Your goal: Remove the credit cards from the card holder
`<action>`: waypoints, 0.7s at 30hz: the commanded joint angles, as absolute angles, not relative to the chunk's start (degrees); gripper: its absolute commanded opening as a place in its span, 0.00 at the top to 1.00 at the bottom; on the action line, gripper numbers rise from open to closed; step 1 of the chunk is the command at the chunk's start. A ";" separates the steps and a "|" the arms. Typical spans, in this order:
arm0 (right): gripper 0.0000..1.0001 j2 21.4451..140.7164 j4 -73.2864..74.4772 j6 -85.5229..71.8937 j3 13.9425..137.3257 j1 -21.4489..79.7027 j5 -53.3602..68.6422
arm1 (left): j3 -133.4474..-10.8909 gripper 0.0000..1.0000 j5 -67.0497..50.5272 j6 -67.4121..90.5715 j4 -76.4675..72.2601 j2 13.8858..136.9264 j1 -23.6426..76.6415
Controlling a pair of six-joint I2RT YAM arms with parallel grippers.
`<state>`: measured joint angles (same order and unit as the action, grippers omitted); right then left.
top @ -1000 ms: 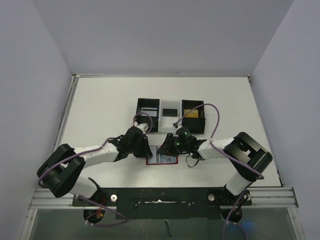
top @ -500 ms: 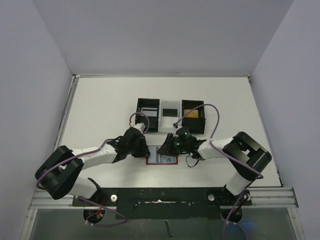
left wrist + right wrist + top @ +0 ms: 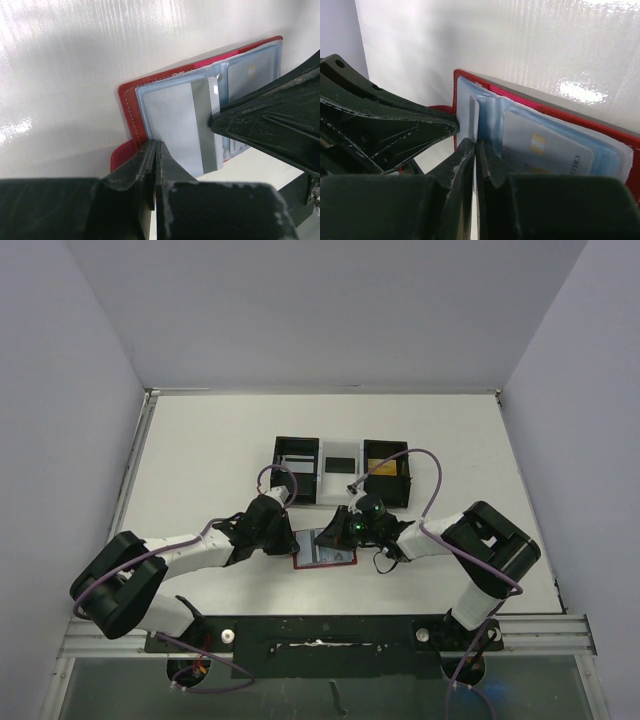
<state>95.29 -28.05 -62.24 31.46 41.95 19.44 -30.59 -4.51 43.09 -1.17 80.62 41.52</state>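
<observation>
With left fingers clamped on the holder at 6 o'clock on the surface and right fingers pinched shut on a pale flap at 9 o'clock of a card, risks tearing that flap or dragging the holder if pulled hard.

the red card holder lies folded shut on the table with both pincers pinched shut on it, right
Not folded shut: the left wrist view shows the card holder open, blue-grey sleeves and a credit card exposed. The left pincer is pinched shut at its edge and the right pincer on a pale flap near its middle.
</observation>
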 commanded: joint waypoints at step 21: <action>0.99 93.40 -36.80 -63.69 26.53 38.05 27.25 | -30.60 1.00 -3.00 42.76 1.32 81.22 41.95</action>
